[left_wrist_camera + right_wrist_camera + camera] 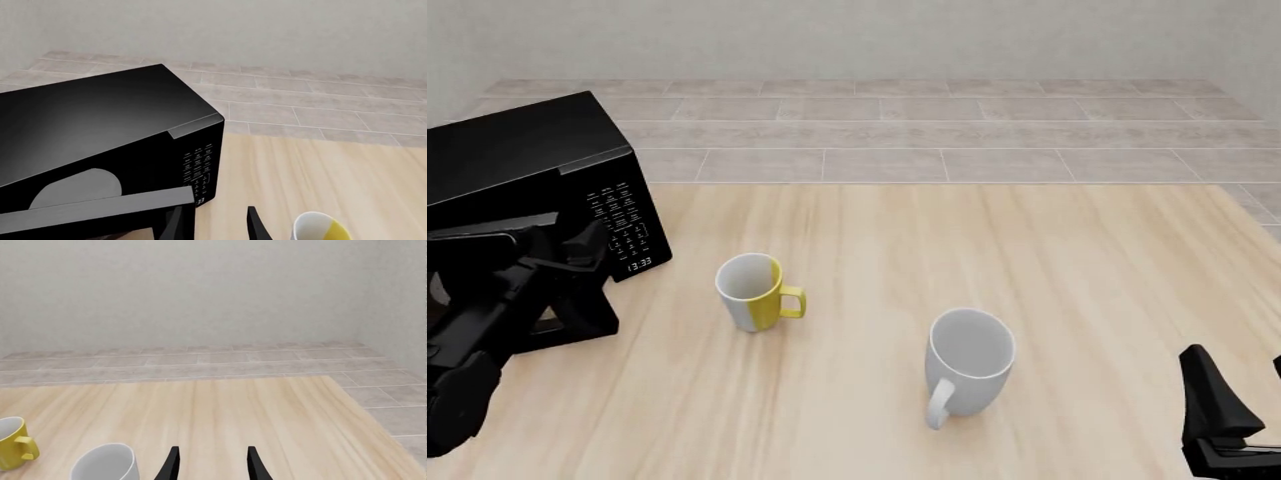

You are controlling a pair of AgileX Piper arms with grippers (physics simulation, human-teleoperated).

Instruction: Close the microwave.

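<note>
The microwave (541,170) sits at the tabletop's (988,250) ten o'clock corner, its door (93,212) not yet shut. The left pincer (213,222), fingers spread and empty, is at the door's free edge, so the closing push seems under way; next, sweep the door inward. The yellow mug (754,292) stands near at three o'clock. The right pincer (212,465) hangs open and idle, well apart.

Open tabletop (1068,250) spans the right half and the far edge — obstructions are the microwave (521,150) with its ajar door (554,300) at the left, the yellow mug (751,290) just beside it, and the grey mug (968,360) near centre.
</note>
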